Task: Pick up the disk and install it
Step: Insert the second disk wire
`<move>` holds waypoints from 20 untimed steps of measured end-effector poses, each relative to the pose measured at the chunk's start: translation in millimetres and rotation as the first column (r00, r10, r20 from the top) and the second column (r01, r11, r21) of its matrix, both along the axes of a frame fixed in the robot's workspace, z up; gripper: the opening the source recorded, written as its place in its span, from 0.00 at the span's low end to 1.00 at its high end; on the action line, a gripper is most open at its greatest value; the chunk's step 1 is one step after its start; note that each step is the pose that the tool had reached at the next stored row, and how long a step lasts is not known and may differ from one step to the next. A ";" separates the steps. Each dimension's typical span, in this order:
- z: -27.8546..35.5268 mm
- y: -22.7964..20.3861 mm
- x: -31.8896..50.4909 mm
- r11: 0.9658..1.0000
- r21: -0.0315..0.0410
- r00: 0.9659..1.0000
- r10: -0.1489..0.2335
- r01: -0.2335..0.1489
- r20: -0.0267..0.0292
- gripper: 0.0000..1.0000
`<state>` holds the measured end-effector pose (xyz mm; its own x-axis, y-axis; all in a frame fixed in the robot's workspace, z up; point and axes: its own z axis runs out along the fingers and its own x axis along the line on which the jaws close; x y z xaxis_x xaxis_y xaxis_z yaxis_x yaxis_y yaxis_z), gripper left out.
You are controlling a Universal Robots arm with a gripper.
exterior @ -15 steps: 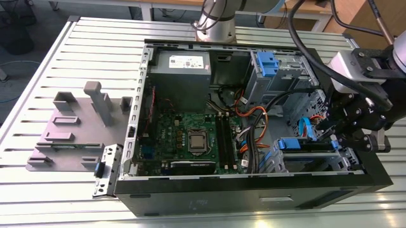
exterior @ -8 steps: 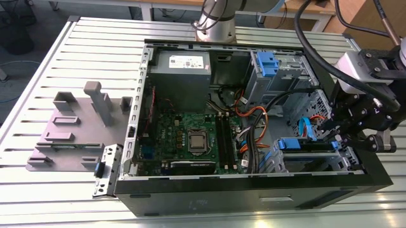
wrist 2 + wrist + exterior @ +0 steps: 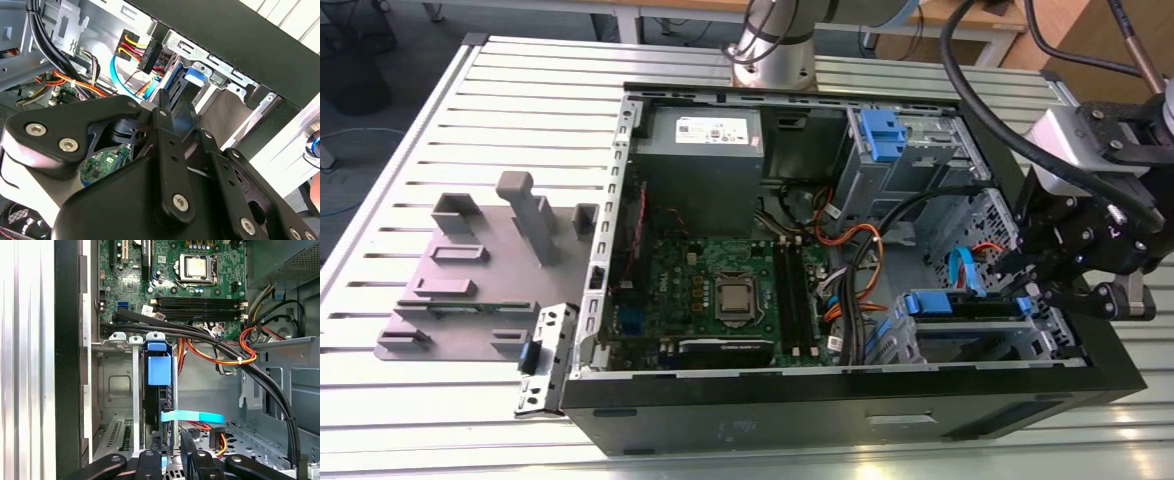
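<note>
The disk (image 3: 159, 390) stands on edge in the silver drive bay (image 3: 117, 385) at the front corner of the open computer case (image 3: 854, 400), its blue bracket tab facing the motherboard (image 3: 170, 280). The gripper (image 3: 171, 456) sits at the disk's rear end, just beside the light-blue data cable (image 3: 192, 416). Its black fingers (image 3: 150, 460) are drawn narrow around the disk's edge, though actual contact cannot be made out.

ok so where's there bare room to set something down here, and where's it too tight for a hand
Bare room: the slatted table beyond the grey fixture plate, and the strip in front of the computer case. Crowded: inside the case, cables run between the motherboard and the drive bay, where the gripper hangs by the blue-bracketed disk.
</note>
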<state>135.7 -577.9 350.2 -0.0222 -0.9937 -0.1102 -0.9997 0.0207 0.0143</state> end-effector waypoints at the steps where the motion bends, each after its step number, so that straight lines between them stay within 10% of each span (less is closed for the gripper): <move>1: 0.0 0.0 0.0 1.000 0.000 1.000 0.000 0.000 0.000 0.29; 20: 0.0 3.0 0.0 1.000 0.000 1.000 0.000 0.000 -0.006 0.43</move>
